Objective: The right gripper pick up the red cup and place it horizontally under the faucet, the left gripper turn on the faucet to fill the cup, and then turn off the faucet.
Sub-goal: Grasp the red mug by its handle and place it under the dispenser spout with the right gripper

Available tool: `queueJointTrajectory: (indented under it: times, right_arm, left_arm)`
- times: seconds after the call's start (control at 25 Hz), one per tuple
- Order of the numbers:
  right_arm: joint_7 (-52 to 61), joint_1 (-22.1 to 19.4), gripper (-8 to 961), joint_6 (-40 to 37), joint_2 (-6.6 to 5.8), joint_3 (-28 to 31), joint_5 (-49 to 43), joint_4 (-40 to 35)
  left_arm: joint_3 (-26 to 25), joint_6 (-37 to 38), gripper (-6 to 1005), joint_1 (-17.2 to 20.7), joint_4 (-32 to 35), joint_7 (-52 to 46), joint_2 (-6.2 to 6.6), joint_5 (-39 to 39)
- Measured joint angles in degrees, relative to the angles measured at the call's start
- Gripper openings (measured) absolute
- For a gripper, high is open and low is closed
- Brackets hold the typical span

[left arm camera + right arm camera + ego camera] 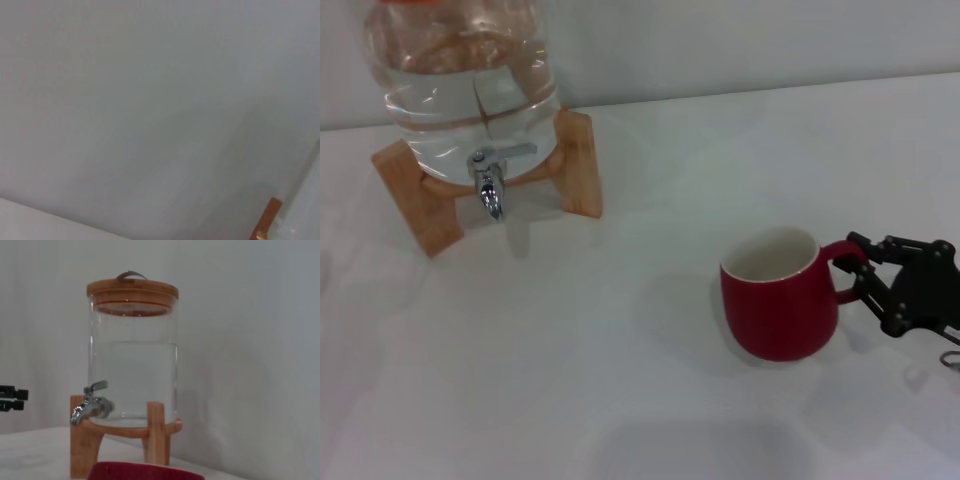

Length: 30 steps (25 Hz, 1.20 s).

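Cup (782, 305), red, upright just above surface (570, 380), well apart from faucet (491, 180). Right claw (860, 270) closed on its handle: pickup step. Next: carry under spout. Left claw unseen in head view.

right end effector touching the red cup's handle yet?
Touching. Head view: the right end effector has its black fingers at the loop handle of the red cup, one tip overlapping the handle with no gap.

Head view looks down from above. Right wrist view sits low, facing sideways. Both share the faucet (490, 185) (90, 407).
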Motion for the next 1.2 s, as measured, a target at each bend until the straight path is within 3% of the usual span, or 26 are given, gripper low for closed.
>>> queueJointTrajectory:
  times: [0.4,0.8,1.2]
  right_arm:
    - [-2.3,3.1,149,-1.2,0.07,-0.6,0.0,3.4]
    - [-2.3,4.9,149,-2.2,0.09,-1.7,0.0,4.3]
    - [-2.9,6.2,150,-3.0,0.21,-2.0,0.0,5.4]
  left_arm:
    - [0.1,0.0,721,0.3,0.0,0.2,0.00,0.3]
    - [-0.5,-0.2,721,5.7,0.4,0.9,-0.15,-2.8]
    - [-0.4,-1.6,721,7.1,0.2,1.2,-0.14,-3.8]
